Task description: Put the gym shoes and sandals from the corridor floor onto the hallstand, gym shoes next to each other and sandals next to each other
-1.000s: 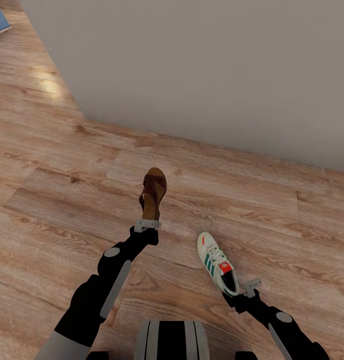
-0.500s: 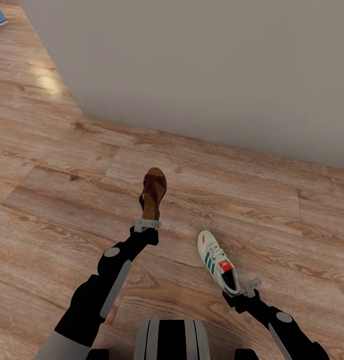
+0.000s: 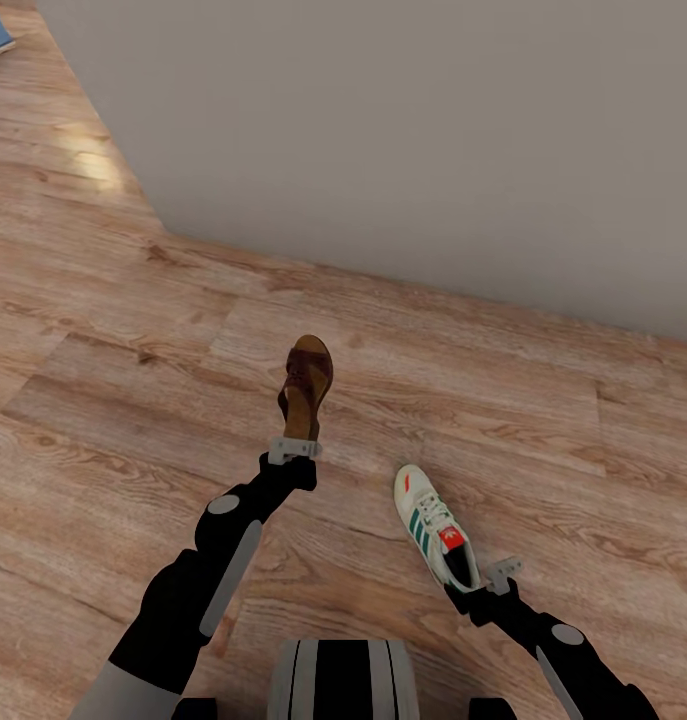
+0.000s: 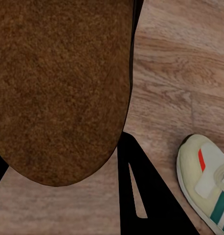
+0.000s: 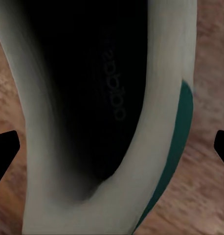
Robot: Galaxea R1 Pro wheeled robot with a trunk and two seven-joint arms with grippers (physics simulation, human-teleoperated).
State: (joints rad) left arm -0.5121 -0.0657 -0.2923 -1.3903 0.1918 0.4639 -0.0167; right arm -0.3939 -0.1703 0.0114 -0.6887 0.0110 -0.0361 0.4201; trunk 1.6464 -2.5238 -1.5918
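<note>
Head view | left gripper clamps sandal by its heel | right gripper grips gym shoe just beside sandal, above floor

The head camera looks steeply down over both arms at the corridor floor and a pale wall. The left wrist camera sits very close behind a sandal, with a gym shoe beside it. The right wrist camera peers straight into that gym shoe, nearly touching.
</note>
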